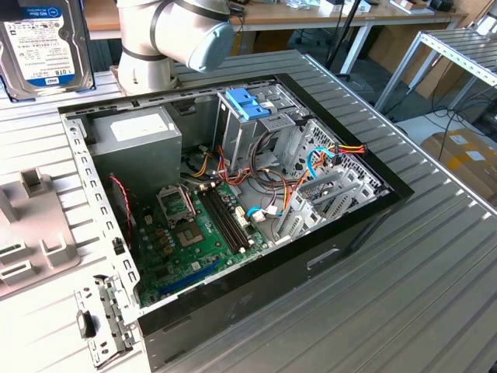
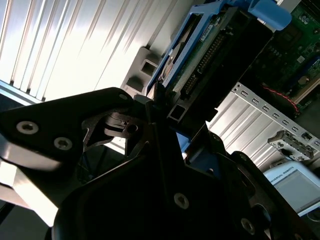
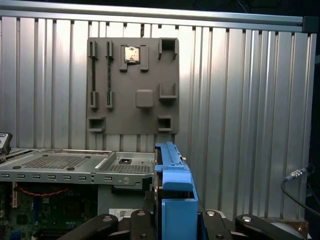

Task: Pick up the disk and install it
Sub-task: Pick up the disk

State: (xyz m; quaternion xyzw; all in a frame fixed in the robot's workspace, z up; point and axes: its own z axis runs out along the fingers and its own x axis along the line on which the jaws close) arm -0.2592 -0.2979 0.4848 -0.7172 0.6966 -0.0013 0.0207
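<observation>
The gripper [image 3: 173, 214] is closed on the disk [image 3: 172, 170]. In the first wrist view its black fingers [image 3: 145, 215] press in from both sides on the disk's blue side rails, and the disk stands edge-on between them. The long axis of the disk runs straight out from the fingers, away from the wrist. The second wrist view shows the same hold from a slant, with the connector end of the disk [image 2: 210, 50] turned toward the gripper. In the exterior view the disk [image 1: 39, 43] is at the far left, upright, clear of the table [image 1: 435, 295], with its label facing the camera. The open computer case [image 1: 311, 260] lies to the exterior view's right of the disk and nearer the camera. The metal cage [image 1: 250, 109] with blue clips stands at the far side of the case, well apart from the disk. It looks like the likely place for the disk. A grey tray [image 1: 31, 233] lies on the table near the case's left side.
</observation>
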